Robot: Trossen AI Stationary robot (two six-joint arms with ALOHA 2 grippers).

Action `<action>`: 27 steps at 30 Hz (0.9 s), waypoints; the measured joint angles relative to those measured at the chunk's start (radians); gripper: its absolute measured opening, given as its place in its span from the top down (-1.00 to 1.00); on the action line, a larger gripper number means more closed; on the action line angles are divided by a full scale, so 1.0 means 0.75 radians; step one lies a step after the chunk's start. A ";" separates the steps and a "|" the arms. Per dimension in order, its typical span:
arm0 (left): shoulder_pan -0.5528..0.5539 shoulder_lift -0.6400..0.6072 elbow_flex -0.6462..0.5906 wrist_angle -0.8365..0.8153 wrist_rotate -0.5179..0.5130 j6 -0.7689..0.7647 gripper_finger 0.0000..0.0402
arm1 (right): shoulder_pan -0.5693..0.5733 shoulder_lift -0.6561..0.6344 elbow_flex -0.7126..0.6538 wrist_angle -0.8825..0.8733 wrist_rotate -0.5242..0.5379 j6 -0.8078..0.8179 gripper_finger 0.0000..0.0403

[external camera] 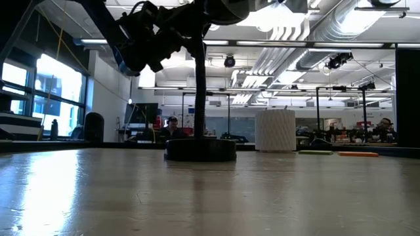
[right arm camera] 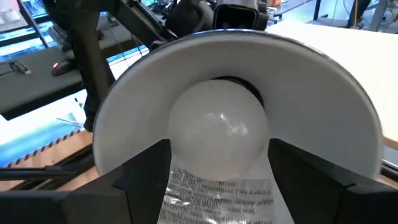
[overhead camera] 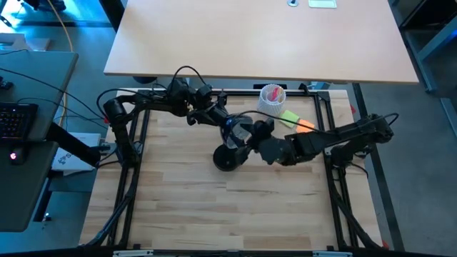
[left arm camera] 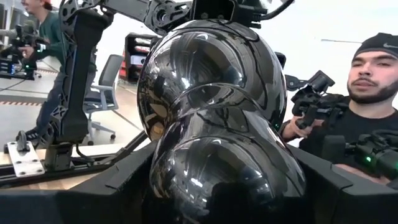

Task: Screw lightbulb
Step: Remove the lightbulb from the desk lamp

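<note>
While its base hides, right jaws stand open at the lightbulb (right arm camera: 217, 127).

The lightbulb (right arm camera: 219, 134) hides its screw base inside the lamp head (right arm camera: 323, 93), whose rim the frame cuts off.

white lightbulb (right arm camera: 219, 121), glossy black lamp head (left arm camera: 211, 93)

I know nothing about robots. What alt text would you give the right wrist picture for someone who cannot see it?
A white lightbulb sits between the right gripper's two dark fingers, its rounded end inside the white interior of the lamp head. Printed text shows on the lamp head's inner wall; a black robot arm stands behind.
</note>
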 joint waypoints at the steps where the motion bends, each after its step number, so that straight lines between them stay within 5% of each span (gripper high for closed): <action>1: 0.000 0.000 0.000 0.000 0.000 0.000 -0.34 | -0.013 0.000 0.000 0.006 -0.013 -0.007 -0.32; 10: 0.000 0.000 0.000 0.002 -0.004 0.011 -0.34 | -0.113 -0.002 0.000 0.064 -0.181 -0.368 -0.32; 22: -0.001 -0.001 0.002 -0.025 -0.026 0.017 -0.34 | -0.093 -0.002 0.001 0.041 -0.139 -1.927 -0.32; 27: -0.003 -0.001 0.004 -0.044 -0.035 0.015 -0.34 | -0.065 0.001 0.001 0.013 -0.081 -2.207 -0.32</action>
